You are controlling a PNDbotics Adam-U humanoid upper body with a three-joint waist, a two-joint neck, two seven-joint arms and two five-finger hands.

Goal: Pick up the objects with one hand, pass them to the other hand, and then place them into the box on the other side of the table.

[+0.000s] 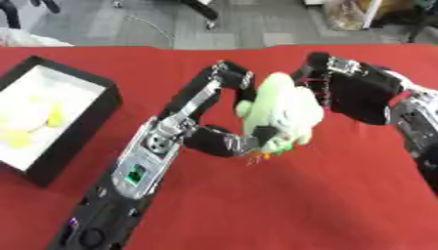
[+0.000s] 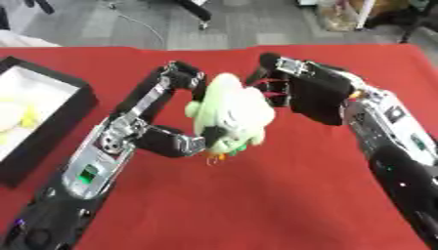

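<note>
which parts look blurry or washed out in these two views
Left eye view: the black box's white inside glares, yellow pieces smeared; the pale green plush toy is soft-edged. Right eye view: same blur over toy and both hands' fingers.

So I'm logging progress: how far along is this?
Done: yellow items already lie in the box. In hand: a green toy sits between the left hand and right hand, mid-handover. Left: placing it into the box.

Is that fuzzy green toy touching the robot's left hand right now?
Touching. In the left eye view the left hand curls round the green plush toy, one finger behind it and one across its front, with no gap showing.
</note>
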